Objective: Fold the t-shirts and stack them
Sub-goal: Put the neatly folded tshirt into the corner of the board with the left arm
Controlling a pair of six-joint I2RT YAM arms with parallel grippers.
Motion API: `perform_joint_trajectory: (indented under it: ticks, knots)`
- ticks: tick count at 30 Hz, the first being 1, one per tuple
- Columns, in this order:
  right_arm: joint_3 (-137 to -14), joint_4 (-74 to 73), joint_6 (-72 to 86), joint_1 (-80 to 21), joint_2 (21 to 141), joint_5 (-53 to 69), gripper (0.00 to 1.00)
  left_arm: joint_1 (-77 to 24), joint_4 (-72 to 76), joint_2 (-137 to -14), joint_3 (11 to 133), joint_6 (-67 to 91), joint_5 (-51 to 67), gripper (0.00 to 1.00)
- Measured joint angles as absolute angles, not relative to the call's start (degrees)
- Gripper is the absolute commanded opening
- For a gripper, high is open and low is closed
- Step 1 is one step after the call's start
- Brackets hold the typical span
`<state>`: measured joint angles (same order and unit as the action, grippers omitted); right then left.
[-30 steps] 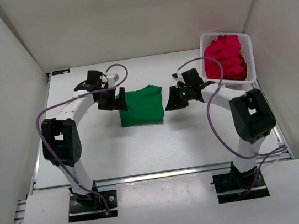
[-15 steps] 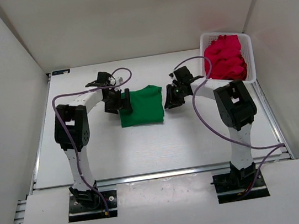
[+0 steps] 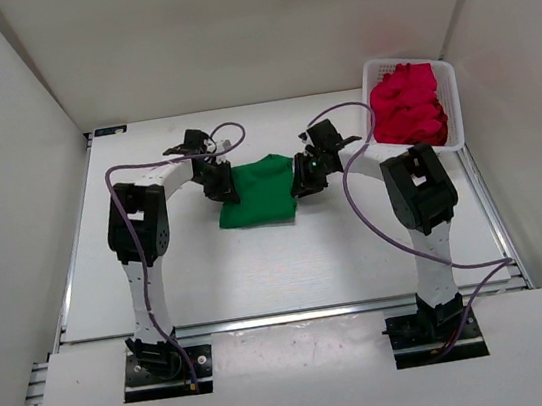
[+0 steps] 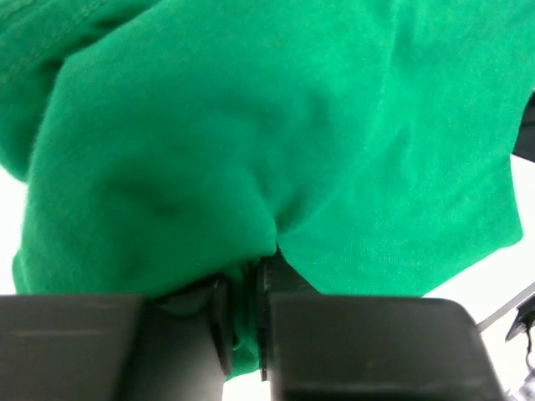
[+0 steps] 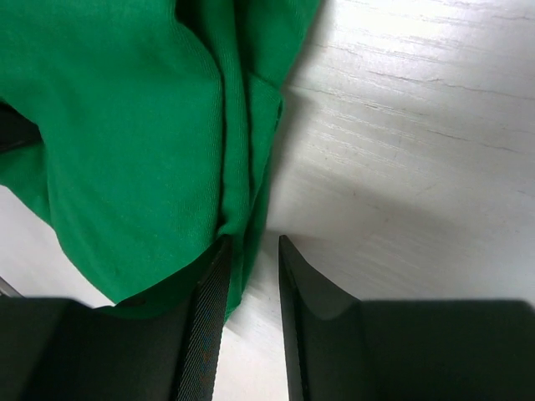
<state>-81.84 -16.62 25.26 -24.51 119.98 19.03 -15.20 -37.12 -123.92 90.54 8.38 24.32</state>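
Green t-shirt (image 3: 257, 194) lay flat on the table (image 3: 260, 265), well left of the white mesh basket (image 3: 448, 85), folded to a rough rectangle. The red t-shirts (image 3: 407, 108) sat heaped inside the basket.

Left gripper (image 3: 224, 187), at the shirt edge far from the basket, was clenched on a pinch of green cloth. Right gripper (image 3: 302, 180), at the edge nearer the basket, had its jaws slightly parted. The hem lay against one finger and bare table showed in the gap, so it was not yet biting.

Judged step: taking both side edges for the next fold. The right should catch all layers at the hem, then both should lift evenly.

Cloth was soft, matte knit, puckered at the pinch, with stitched hems. The tabletop was pale, scuffed and faintly grained.
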Motion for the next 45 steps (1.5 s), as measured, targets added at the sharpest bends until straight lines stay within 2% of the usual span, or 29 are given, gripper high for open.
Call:
perform_joint_trajectory:
  ticks: [4, 11, 22, 27, 34, 45]
  knots:
    - [-81.8, -16.8, 24.9, -24.1, 120.0, 19.0, 0.34, -14.8, -38.4, -125.2, 92.7, 8.2, 25.1, 0.00]
    - [-80.4, -19.3, 23.1, -20.9, 115.6, 17.6, 0.36, -11.4, -40.2, -126.3, 96.1, 6.1, 23.3, 0.00]
    - [-77.4, -21.3, 16.6, -17.0, 99.8, 13.4, 0.38, 5.6, -42.2, -130.4, 108.0, -2.3, 13.7, 0.00]
    - [-75.1, -23.5, 14.4, -17.3, 97.5, 12.6, 0.40, 11.5, -44.2, -137.8, 120.7, -9.1, 6.2, 0.00]
    - [-74.8, -26.1, 11.3, -19.4, 97.4, 11.7, 0.40, 12.5, -46.9, -151.7, 145.0, -14.2, -2.3, 0.00]
    - [-78.7, -28.2, 10.1, -20.7, 97.7, 11.2, 0.41, 15.4, -40.6, -152.5, 145.6, -16.6, -8.8, 0.00]
